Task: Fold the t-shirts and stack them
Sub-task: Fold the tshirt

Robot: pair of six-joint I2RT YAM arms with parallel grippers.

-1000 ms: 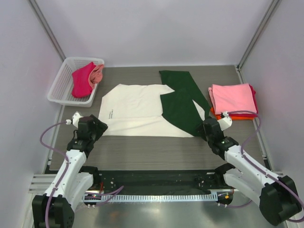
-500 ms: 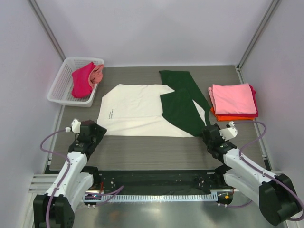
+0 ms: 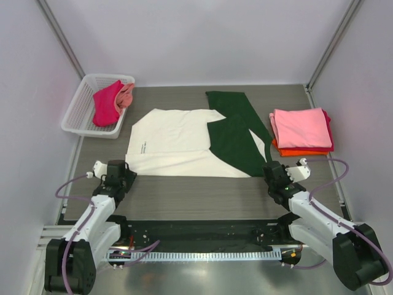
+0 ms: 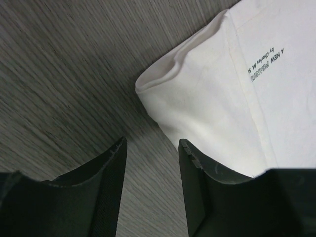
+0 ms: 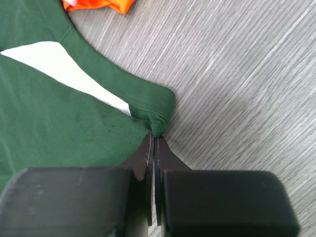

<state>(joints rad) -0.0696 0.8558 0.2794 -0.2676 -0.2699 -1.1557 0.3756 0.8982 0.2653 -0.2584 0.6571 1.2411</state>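
Note:
The cream t-shirt (image 3: 175, 144) lies flat mid-table, its dark green sleeves (image 3: 233, 144) folded over its right side. My left gripper (image 3: 126, 174) sits low at its near-left corner. In the left wrist view the left gripper (image 4: 152, 148) is open with bare wood between the fingers, and the cream corner (image 4: 197, 98) lies just ahead, partly under the right finger. My right gripper (image 3: 268, 171) is at the near-right corner. In the right wrist view the right gripper (image 5: 154, 137) is shut, its tips pinching the puckered green corner (image 5: 159, 123).
A folded stack, pink t-shirt (image 3: 301, 128) over an orange one (image 3: 301, 151), sits at the right; its orange edge (image 5: 98, 5) shows in the right wrist view. A white mesh basket (image 3: 77, 114) at the back left holds a magenta t-shirt (image 3: 107, 104).
Both grippers came down and toward the near edge to the shirt's near corners. The right jaws shut at the green corner. The left jaws narrowed but stay apart.

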